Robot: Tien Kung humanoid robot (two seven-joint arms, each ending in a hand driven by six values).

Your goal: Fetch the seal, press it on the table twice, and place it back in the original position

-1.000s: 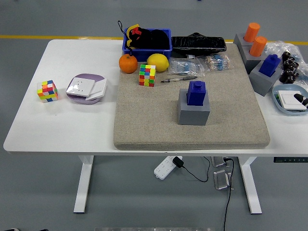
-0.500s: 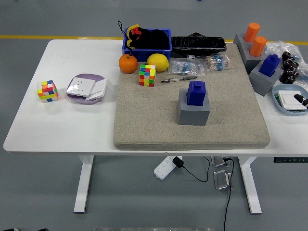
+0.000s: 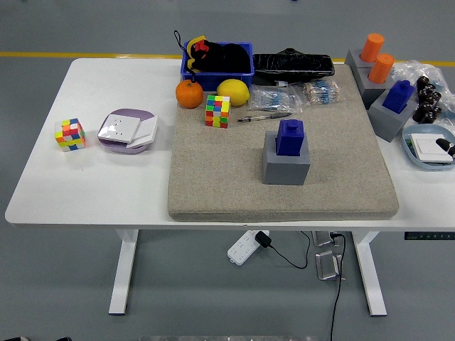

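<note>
Of the robot hands, only a bit of the right one shows in the head view, at the far right edge, so I can't say whether they're released, clenched or holding anything. No person at the far side either.

The blue seal (image 3: 290, 136) stands upright in its grey holder block (image 3: 286, 168), which sits on the beige felt mat (image 3: 213, 192), a bit right of the mat's middle and closer to its near edge than its far one. Its long axis is vertical, the narrower knob on top pointing straight up — so a grab would likely come from above or round the sides. There's open mat all around the holder, especially toward the left and the near edge.

Since both arms would enter from the lower corners, and the holder sits slightly right of the table's centre, my guess is the right arm has the shorter reach — not by much though.

The seal docked in its holder fits two readings: waiting to be fetched, or already pressed and returned. This view doesn't settle which.

Another blue seal (image 3: 398, 94) and two orange seals (image 3: 377, 57) stand in holders near the table's far right corner.
</note>
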